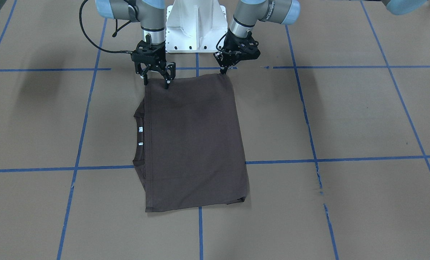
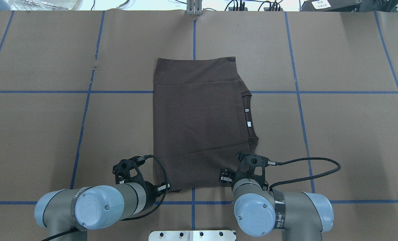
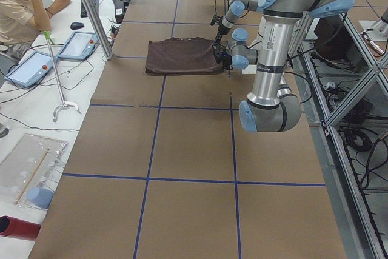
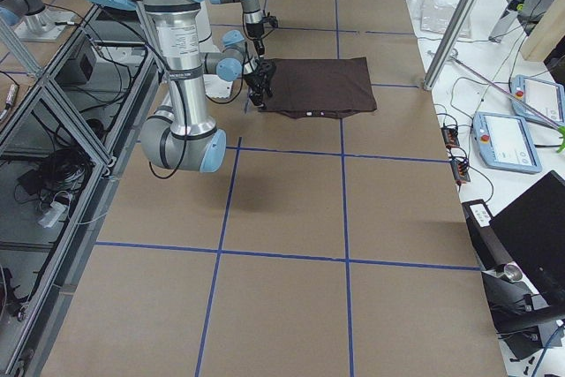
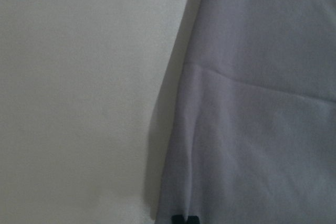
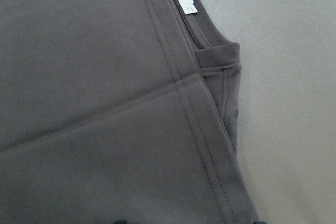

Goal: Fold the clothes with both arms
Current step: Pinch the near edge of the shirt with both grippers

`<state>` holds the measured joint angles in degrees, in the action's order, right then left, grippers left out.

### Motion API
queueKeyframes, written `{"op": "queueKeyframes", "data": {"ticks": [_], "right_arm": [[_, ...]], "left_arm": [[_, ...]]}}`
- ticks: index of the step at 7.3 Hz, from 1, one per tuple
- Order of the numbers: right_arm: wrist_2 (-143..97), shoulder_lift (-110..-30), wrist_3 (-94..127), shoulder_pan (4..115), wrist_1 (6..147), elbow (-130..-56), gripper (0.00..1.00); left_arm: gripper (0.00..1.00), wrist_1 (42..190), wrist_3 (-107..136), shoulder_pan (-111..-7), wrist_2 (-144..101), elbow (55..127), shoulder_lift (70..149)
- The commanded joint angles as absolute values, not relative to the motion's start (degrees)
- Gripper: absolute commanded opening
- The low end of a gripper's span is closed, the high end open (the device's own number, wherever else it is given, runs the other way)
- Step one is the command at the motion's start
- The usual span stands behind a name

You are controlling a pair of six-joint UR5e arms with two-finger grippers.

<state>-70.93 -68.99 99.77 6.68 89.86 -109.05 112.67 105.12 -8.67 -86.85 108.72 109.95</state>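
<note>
**Position.** The T-shirt (image 1: 195, 141) lies flat on the tabletop (image 1: 345, 115), straight out in front of the white base pedestal (image 1: 195, 25). It is already folded into a neat oblong. Its collar (image 1: 137, 137) and neck tag (image 1: 140, 129) show along the long side that is off toward the robot's right of the pedestal.

**Tools.** Both sit at the shirt edge nearest the pedestal, one at each corner.
- The right tool (image 1: 156, 83) is released, with its fingers spread and their tips down at the cloth edge.
- The left tool (image 1: 223, 71) has its tip touching the other corner. It is clenched on fabric.

**Step in hand (judged).** The step appears to be taking hold of the pedestal-side edge, ready to fold it away from the pedestal onto the far edge.

To do this well:
- Each tool should pinch every layer at its corner. The right wrist view shows a sleeve fold peeking out beside the stitched hem, and a shallow pinch could leave it behind.
- Both corners should rise together at equal height, with the edge kept taut between them.
- The edge should be laid square on the far edge before either tool lets go.

**Containers.** None takes part in this step. A clear tray (image 3: 27, 171) lies well away from the pedestal, off the tabletop. Its contents are too small to name.
</note>
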Motion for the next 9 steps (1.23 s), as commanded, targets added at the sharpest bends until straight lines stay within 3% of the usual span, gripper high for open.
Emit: {"op": "queueKeyframes", "data": {"ticks": [1,2,3,9], "right_arm": [[-70.9,-68.8,100.6,6.8,89.7,-108.8,0.70],[-70.9,-68.7,103.3,6.8,89.5,-108.8,0.32],[-70.9,-68.5,104.0,6.8,89.5,-108.8,0.00],[-71.0,-68.4,106.1,7.6,89.3,-109.2,0.00]], "left_arm": [[0.00,112.8,105.1,-8.6,-86.8,108.6,110.0],[0.00,112.8,105.0,-8.7,-86.8,108.6,110.0],[0.00,112.8,105.0,-8.6,-86.8,108.6,110.0],[0.00,112.7,105.0,-8.7,-86.9,108.7,110.0]]}}
